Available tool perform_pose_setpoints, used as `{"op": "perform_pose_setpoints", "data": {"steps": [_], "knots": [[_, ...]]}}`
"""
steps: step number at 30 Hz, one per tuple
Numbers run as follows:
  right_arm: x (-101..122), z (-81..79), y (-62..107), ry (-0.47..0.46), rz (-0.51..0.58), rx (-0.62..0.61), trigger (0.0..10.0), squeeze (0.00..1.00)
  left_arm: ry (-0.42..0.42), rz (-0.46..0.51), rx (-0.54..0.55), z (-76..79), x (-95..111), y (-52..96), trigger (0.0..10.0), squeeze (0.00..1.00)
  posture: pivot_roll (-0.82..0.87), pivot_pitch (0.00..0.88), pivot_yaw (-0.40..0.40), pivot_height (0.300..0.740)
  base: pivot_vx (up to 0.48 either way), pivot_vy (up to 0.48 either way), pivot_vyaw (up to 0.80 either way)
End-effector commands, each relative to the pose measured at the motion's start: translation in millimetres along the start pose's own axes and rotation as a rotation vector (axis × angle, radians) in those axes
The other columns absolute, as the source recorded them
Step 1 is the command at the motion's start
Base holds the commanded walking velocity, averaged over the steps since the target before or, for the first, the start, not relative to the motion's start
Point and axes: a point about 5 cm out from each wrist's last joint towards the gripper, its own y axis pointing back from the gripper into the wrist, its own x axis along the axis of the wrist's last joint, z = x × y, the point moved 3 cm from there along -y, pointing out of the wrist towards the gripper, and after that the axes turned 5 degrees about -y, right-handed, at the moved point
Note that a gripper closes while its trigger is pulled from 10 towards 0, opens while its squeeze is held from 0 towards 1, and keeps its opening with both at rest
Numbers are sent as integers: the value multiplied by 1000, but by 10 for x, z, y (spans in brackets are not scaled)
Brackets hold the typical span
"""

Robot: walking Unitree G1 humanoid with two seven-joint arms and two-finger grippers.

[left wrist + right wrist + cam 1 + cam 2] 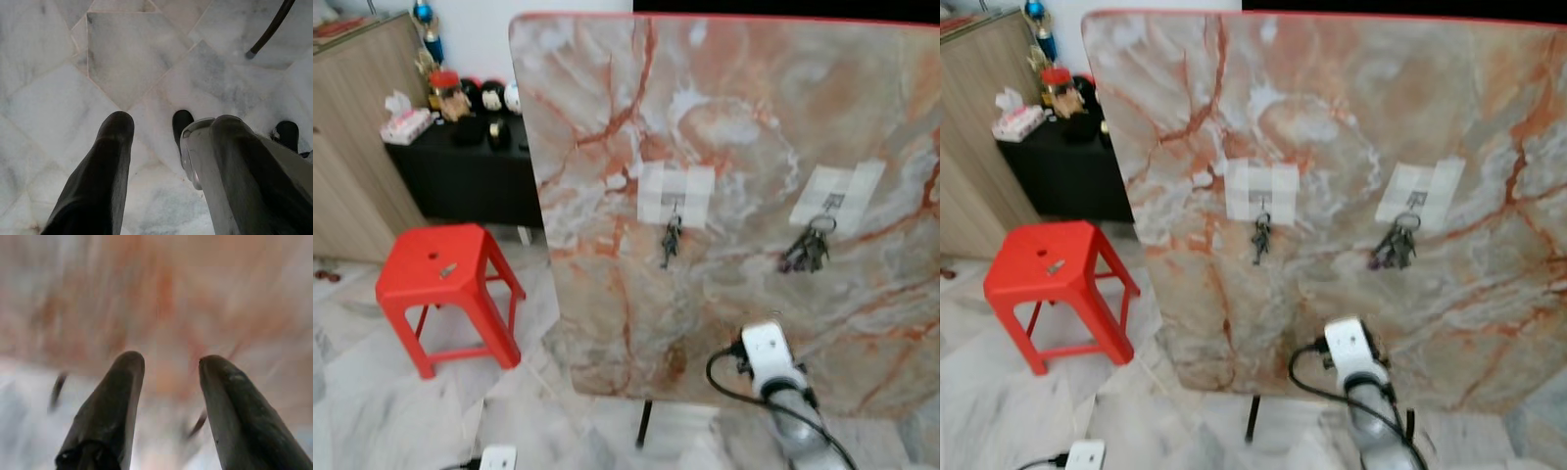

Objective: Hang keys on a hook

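An upright marble-patterned board (734, 147) carries two white taped patches, each with a hook. A small dark bunch of keys (671, 241) hangs from the left hook (674, 206). A bigger bunch of keys (806, 250) hangs from the right hook (832, 203). My right arm (771, 364), with its white wrist and black cable, reaches up in front of the board's lower edge, below the right bunch. In the right wrist view my right gripper (171, 360) is open and empty, facing the blurred board. My left gripper (171, 122) hangs open over the floor.
A red plastic stool (445, 279) stands left of the board on the marble floor. Behind it is a black cabinet (460, 171) with small items, beside a wooden cupboard (352, 147). My left arm's white wrist is above the floor. The board's black leg (645, 423) meets the floor.
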Motion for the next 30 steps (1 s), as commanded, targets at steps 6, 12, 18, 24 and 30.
{"op": "perform_pose_setpoints", "data": {"steps": [6,12,18,24,30], "knots": [[-465,-58,7,-249,-263,-3,10000,0,-12,-36,7,-19,-90,17,10000,0,-27,0,-22,740,0,0,0],[-834,-112,157,-272,-407,19,10000,0,-14,-42,15,-71,-94,18,10000,0,-29,0,-15,740,0,0,0],[-1063,-37,273,-311,-476,-18,10000,0,-14,-28,26,-134,-21,-1,10000,0,-28,0,-7,740,0,0,0],[-1144,-32,324,-356,-480,-30,10000,0,-25,-15,22,-173,4,-2,10000,0,-46,0,7,740,0,0,0],[-1132,-68,319,-355,-476,-22,10000,0,-20,-15,27,-191,-13,6,10000,0,-36,0,3,740,0,0,0]]}}
